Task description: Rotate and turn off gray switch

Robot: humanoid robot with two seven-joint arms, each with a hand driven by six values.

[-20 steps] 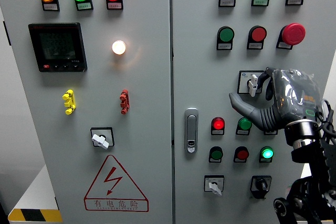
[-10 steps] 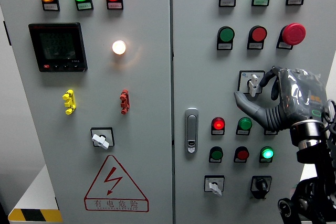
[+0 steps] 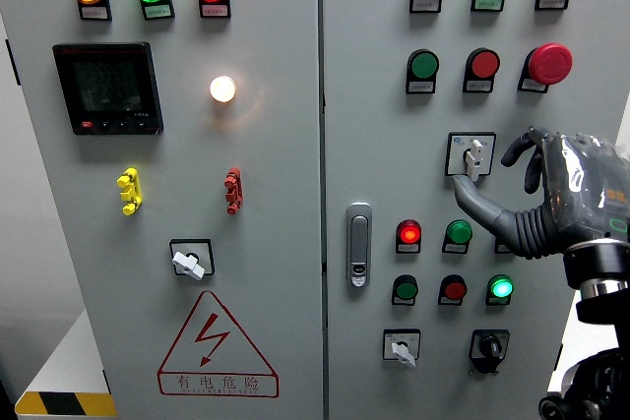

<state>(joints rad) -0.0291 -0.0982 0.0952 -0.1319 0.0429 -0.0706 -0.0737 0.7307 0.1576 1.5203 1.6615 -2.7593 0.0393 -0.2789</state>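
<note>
The gray switch (image 3: 473, 155) sits on the right door of the cabinet (image 3: 374, 125), in a small square plate below the row with a dark green button (image 3: 424, 65), a red button (image 3: 484, 64) and a big red mushroom button (image 3: 550, 63). Its light knob stands nearly upright. The right hand (image 3: 551, 194) is just beside it, to the right and a little lower. The fingers are apart and loosely bent and hold nothing; the thumb (image 3: 477, 202) points up toward the lower edge of the switch plate, and one finger (image 3: 519, 149) curls near its right edge, not clearly touching. Below the thumb are a lit red lamp (image 3: 409, 234) and a green lamp (image 3: 459, 233).
</note>
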